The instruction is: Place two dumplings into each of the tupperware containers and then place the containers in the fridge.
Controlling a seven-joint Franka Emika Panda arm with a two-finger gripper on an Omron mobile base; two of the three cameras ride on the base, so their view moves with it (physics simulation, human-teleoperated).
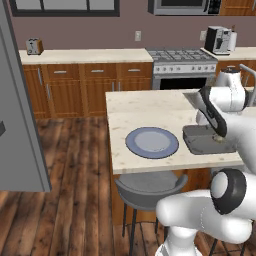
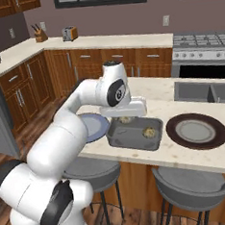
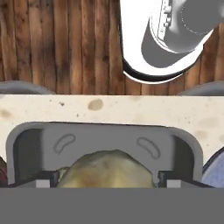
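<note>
A shallow grey tub (image 2: 134, 133) sits on the pale desk (image 2: 195, 159), between a round blue-grey plate (image 1: 151, 142) on one side and a round dark brown plate (image 2: 196, 130) on the other. In the right base view one dumpling (image 2: 148, 131) lies on the tub's floor toward the brown plate, and a second dumpling (image 2: 126, 119) shows just under the robot's hand at the tub's far side. The claw (image 3: 105, 178) hangs low over that tub with its jaws spread wide; in the hand view the two dark fingertips (image 3: 47, 178) stand on either side of a tan pleated dumpling that lies between them, touching it on each side, so the claw is holding it. That dumpling is held up in the claw, above the tub's floor. A grey double sink is set into the desk further back. A grey stool (image 2: 193, 187) stands below the desk edge.
</note>
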